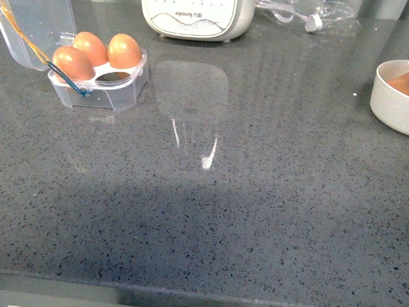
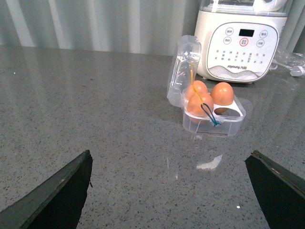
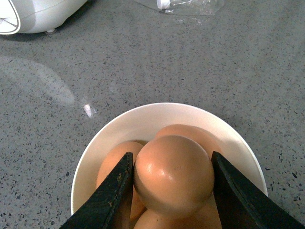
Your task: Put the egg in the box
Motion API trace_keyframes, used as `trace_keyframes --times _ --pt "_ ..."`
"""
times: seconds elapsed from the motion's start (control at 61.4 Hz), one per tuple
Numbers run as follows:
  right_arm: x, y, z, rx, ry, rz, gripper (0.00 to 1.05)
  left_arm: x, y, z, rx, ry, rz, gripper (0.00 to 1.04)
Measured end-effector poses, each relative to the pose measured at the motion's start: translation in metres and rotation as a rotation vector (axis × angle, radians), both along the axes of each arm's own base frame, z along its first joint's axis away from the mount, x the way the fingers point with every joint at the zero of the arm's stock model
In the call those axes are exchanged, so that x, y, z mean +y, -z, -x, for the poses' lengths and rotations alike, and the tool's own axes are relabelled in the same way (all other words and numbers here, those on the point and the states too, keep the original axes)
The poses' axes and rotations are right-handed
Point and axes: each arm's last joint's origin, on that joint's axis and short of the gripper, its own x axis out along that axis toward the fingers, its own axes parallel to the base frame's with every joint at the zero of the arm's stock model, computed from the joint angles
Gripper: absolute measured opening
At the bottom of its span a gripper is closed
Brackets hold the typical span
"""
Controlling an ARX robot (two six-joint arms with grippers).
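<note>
In the right wrist view my right gripper [image 3: 172,179] is shut on the egg [image 3: 174,175], an orange-brown one held between both dark fingers over the white bowl [image 3: 100,143]. The box [image 1: 96,86] stands at the far left of the counter with its clear lid open; three brown eggs [image 1: 96,52] sit in its cups and one cup is empty. The left wrist view shows the box [image 2: 212,117] ahead of my left gripper [image 2: 169,191], which is open with only counter between its fingers. Neither arm shows in the front view.
The white bowl [image 1: 391,96] at the right edge holds more brown eggs [image 3: 114,164]. A white kitchen appliance [image 1: 195,18] stands at the back, with clear plastic wrap [image 1: 313,16] beside it. Grey speckled counter [image 1: 223,192] runs between box and bowl.
</note>
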Motion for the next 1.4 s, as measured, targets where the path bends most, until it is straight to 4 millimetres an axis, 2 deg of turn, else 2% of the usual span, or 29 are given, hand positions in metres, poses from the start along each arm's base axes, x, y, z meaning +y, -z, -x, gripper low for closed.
trace_keyframes --times 0.147,0.277,0.407,0.521,0.701,0.945,1.189,1.401 --pt "0.000 -0.013 0.007 -0.029 -0.001 0.001 0.40 0.000 0.000 0.000 0.000 0.000 0.000 0.98" --pt "0.010 -0.041 0.017 -0.105 -0.037 -0.001 0.40 0.000 0.000 0.000 0.000 0.000 0.000 0.98" --pt "0.047 -0.079 0.015 -0.210 -0.118 -0.015 0.40 0.000 0.000 0.000 0.000 0.000 0.000 0.98" --pt "0.083 -0.089 0.008 -0.228 -0.212 -0.039 0.40 0.000 0.000 0.000 0.000 0.000 0.000 0.98" --pt "0.143 -0.078 -0.003 -0.192 -0.368 -0.059 0.40 0.000 0.000 0.000 0.000 0.000 0.000 0.98" --pt "0.212 -0.052 0.007 -0.123 -0.565 -0.043 0.40 0.000 0.000 0.000 0.000 0.000 0.000 0.98" --pt "0.232 -0.039 0.000 -0.090 -0.580 -0.033 0.40 0.000 0.000 0.000 0.000 0.000 0.000 0.98" --pt "0.243 -0.039 -0.011 -0.080 -0.587 -0.036 0.40 0.000 0.000 0.000 0.000 0.000 0.000 0.98"
